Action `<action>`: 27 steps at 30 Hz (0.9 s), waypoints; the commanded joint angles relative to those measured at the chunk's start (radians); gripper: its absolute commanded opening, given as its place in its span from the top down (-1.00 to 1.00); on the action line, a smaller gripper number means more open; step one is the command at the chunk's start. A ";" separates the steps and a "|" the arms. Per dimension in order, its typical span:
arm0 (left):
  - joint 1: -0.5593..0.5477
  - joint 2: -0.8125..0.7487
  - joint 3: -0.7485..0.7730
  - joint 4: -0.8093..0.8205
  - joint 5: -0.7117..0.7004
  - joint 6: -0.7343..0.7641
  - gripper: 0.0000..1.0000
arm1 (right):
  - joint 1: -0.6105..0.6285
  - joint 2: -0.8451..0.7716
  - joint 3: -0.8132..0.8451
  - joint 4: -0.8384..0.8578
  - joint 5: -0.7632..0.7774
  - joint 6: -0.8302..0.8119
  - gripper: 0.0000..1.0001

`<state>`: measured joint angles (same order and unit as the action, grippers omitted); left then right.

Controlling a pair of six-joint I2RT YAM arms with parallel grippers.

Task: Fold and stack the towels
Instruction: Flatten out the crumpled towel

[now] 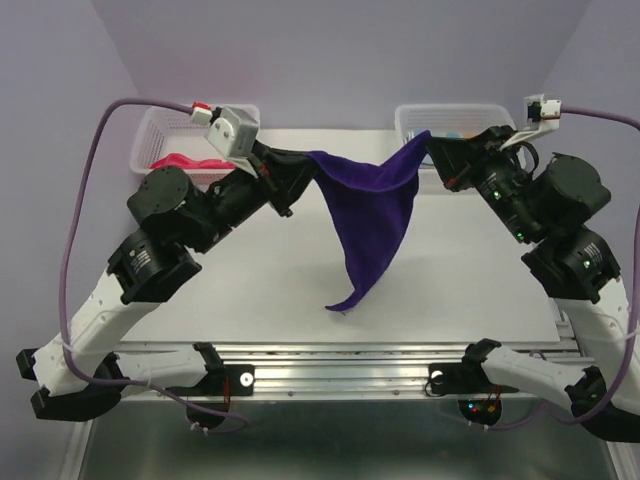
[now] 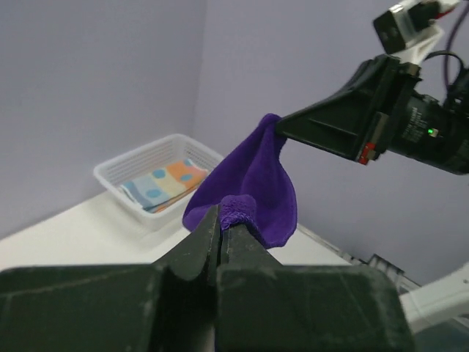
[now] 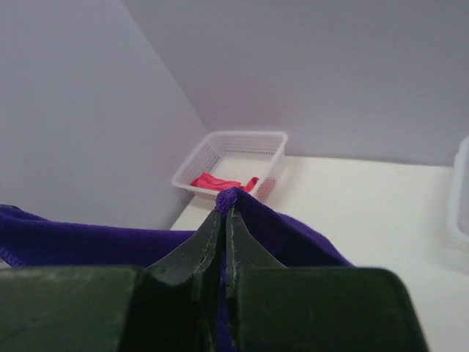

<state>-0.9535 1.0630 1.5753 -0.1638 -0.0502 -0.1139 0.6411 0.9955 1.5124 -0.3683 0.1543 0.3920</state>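
My left fingers (image 2: pixel 199 249) and right fingers (image 3: pixel 207 246) each pinch tight one top corner of the purple towel (image 1: pixel 372 215), soft, light and limp, best held by corners.

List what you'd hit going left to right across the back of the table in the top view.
Left basket holding the pink-red towel → left gripper → purple towel → right gripper. The right basket overlaps the right gripper, so it is left out.
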 commanded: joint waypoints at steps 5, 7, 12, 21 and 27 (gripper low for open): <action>-0.002 -0.104 0.043 0.018 0.401 -0.085 1.00 | -0.004 -0.024 0.198 -0.086 -0.334 0.033 0.99; -0.002 -0.132 0.034 0.032 0.431 -0.124 1.00 | -0.004 -0.043 0.198 -0.077 -0.381 0.063 0.99; -0.002 -0.172 0.026 0.044 0.481 -0.170 1.00 | -0.004 -0.093 0.174 -0.040 -0.410 0.103 0.99; -0.002 -0.175 0.009 0.058 0.405 -0.182 1.00 | -0.004 -0.072 0.186 -0.034 -0.424 0.105 0.99; -0.002 -0.153 -0.034 0.032 0.079 -0.129 1.00 | -0.004 -0.048 0.140 0.000 -0.253 0.042 0.99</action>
<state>-0.9535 0.8860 1.5581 -0.1631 0.2676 -0.2783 0.6411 0.9356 1.6653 -0.4397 -0.2142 0.4820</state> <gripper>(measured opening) 0.037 0.075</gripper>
